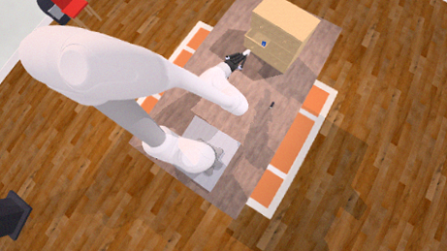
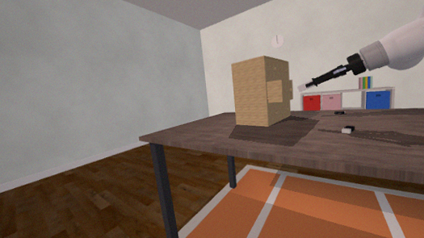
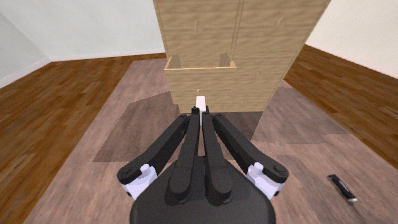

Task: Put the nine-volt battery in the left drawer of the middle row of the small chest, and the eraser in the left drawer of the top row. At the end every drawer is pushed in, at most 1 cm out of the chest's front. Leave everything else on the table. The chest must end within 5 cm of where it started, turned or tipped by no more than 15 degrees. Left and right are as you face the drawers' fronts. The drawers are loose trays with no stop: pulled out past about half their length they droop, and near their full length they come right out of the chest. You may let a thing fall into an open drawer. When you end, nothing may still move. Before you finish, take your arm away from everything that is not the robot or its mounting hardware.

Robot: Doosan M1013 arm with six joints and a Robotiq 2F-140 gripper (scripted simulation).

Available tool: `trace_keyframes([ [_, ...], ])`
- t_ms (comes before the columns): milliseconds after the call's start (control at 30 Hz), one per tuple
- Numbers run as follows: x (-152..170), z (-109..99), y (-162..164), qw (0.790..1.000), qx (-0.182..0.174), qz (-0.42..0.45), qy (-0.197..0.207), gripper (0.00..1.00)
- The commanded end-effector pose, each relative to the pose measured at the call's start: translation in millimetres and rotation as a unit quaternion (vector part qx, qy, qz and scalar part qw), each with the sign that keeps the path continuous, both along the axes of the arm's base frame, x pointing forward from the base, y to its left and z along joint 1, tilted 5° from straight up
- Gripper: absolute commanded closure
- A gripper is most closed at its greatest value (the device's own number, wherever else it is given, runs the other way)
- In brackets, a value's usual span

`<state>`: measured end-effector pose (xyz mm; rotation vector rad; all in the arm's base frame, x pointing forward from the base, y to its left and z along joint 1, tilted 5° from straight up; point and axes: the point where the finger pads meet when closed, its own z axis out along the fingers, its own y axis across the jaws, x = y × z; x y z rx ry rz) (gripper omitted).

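Observation:
The small wooden chest (image 1: 281, 27) stands at the far end of the table. Its left drawer of the middle row (image 3: 200, 75) is pulled part way out, and it also shows in the side view (image 2: 280, 91). A small blue thing, the nine-volt battery (image 1: 263, 43), lies in this drawer. My gripper (image 3: 200, 102) is shut with nothing between the fingers. Its pale tips (image 2: 300, 86) are level with the open drawer's front, a short gap away. A white eraser with a dark end (image 2: 347, 129) lies on the table, apart from the chest; my arm hides it in the overhead view.
A thin black thing with a pale tip (image 3: 342, 187) lies on the table to my right, and it also shows in the overhead view (image 1: 271, 104). The other drawers look pushed in. The robot's base (image 1: 200, 156) stands at the near end of the table.

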<state>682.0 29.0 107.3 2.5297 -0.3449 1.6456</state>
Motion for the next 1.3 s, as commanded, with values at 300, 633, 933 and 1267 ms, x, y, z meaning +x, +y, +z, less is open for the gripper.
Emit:
trace_keyframes([
  [300, 12, -1, -3, 1.0, 0.0, 0.0, 0.0, 1.0],
  [633, 28, -2, -7, 1.0, 0.0, 0.0, 0.0, 1.0],
  [933, 40, -3, -10, 1.0, 0.0, 0.0, 0.0, 1.0],
  [1267, 56, -4, -14, 1.0, 0.0, 0.0, 0.0, 1.0],
])
